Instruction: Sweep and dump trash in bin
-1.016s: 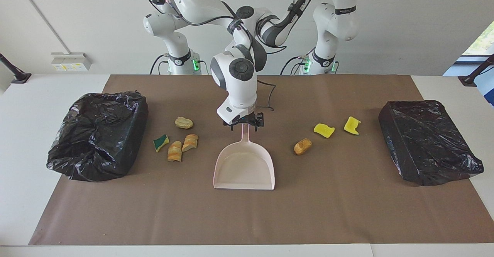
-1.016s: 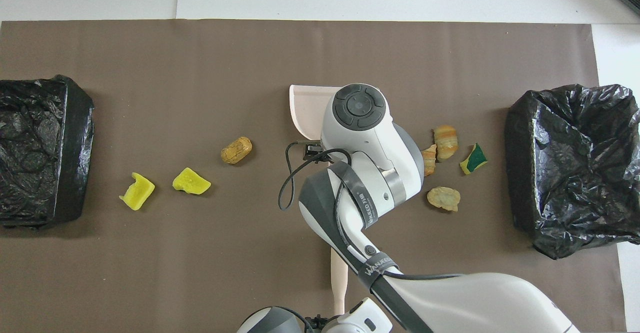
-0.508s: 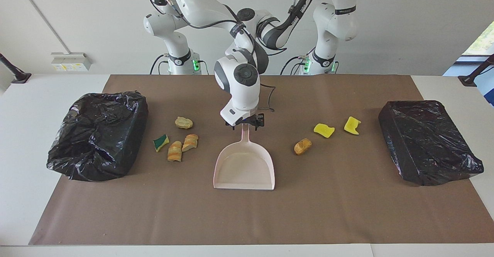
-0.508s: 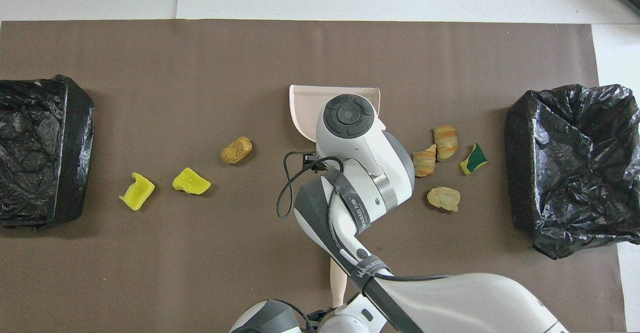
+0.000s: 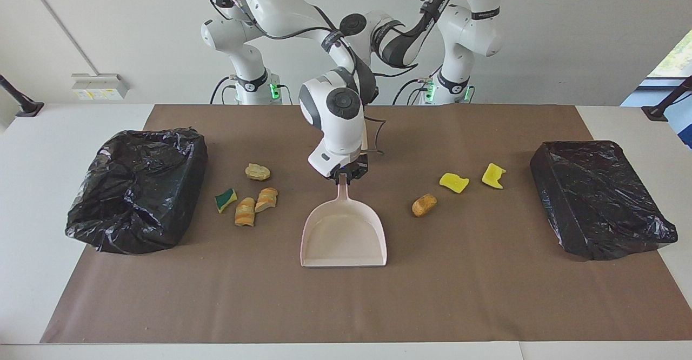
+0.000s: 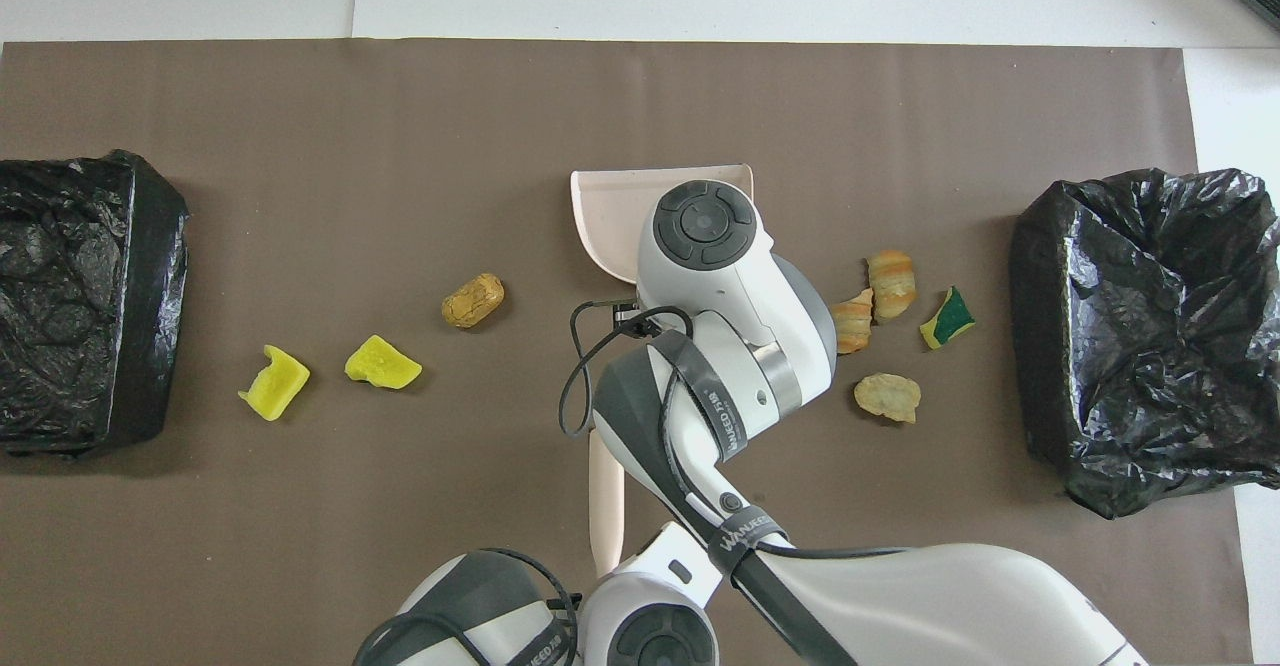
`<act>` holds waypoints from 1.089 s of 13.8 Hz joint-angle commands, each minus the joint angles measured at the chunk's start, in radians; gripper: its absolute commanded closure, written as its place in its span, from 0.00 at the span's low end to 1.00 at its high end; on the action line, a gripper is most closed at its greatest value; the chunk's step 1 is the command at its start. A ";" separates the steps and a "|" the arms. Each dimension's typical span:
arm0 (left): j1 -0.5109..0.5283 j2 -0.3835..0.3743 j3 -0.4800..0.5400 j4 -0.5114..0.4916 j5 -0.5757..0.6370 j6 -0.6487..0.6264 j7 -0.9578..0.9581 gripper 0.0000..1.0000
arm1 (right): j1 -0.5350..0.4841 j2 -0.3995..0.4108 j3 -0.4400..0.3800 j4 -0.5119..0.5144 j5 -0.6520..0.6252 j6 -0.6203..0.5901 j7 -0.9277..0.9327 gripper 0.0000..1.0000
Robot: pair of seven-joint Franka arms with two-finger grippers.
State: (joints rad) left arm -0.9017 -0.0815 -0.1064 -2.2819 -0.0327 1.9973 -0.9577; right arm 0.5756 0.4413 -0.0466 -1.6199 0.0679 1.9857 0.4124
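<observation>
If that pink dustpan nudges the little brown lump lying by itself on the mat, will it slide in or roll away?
The brown lump looks rounded and stubby, so it may well roll or tumble rather than slide. It seems small beside the dustpan, so probably light and easily knocked along. The brown mat looks flat and matte, which should keep it from skidding far.

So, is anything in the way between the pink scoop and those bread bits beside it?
Nothing visible: only bare brown mat lies between the pink dustpan and the bread chunks. The right claw grips its handle.

Yellow scraps [image 5: 454, 182], green-yellow piece [image 5: 225, 199], bread chunks [image 5: 255, 204] scattered on mat.
</observation>
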 commanded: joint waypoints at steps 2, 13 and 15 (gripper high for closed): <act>0.114 -0.115 -0.006 0.005 0.060 -0.198 0.014 1.00 | -0.097 -0.100 0.001 -0.006 0.021 -0.112 -0.445 1.00; 0.650 -0.173 -0.009 -0.048 0.109 -0.209 0.169 1.00 | -0.054 -0.247 0.005 -0.190 -0.117 -0.145 -1.209 1.00; 0.717 -0.156 -0.009 -0.050 0.132 -0.189 0.224 1.00 | -0.023 -0.228 0.005 -0.190 -0.128 -0.127 -1.195 1.00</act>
State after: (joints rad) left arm -0.2421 -0.2431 -0.1002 -2.3173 0.0718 1.7741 -0.7777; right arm 0.5346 0.2082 -0.0473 -1.7960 -0.0372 1.8274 -0.7692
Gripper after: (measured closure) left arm 0.744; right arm 0.687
